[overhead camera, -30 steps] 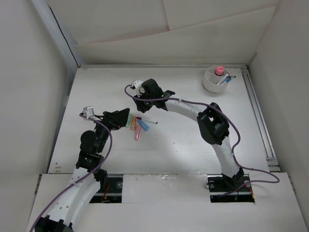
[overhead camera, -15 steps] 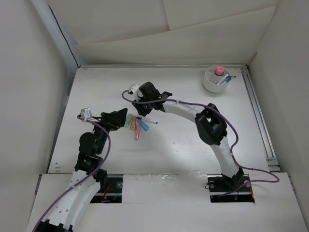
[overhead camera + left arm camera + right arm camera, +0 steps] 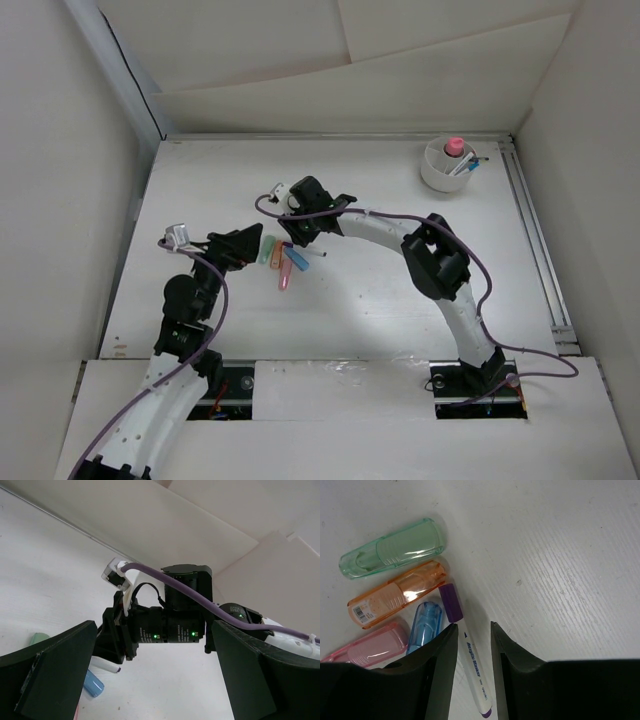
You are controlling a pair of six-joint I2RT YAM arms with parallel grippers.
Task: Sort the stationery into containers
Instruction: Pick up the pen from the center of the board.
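Green (image 3: 395, 547), orange (image 3: 400, 592), blue (image 3: 426, 625) and pink (image 3: 370, 647) highlighters lie side by side on the table. A white marker with a purple cap (image 3: 470, 655) lies beside them. My right gripper (image 3: 471, 630) is open, low over the table, with its jaws on either side of the marker and gaps showing. In the top view the right gripper (image 3: 292, 232) sits over this cluster (image 3: 280, 258). My left gripper (image 3: 250, 245) is open and empty just left of the cluster. The round white cup (image 3: 432, 172) stands far right, holding a pink capped bottle (image 3: 455, 146) and pens.
In the left wrist view the right arm's black wrist (image 3: 165, 625) fills the space between my left gripper's open fingers (image 3: 50, 680). White walls enclose the table. A metal rail (image 3: 535, 240) runs along the right edge.
My right gripper has moved nearer and lower onto the marker by the highlighters. My left gripper drew back slightly to the left.
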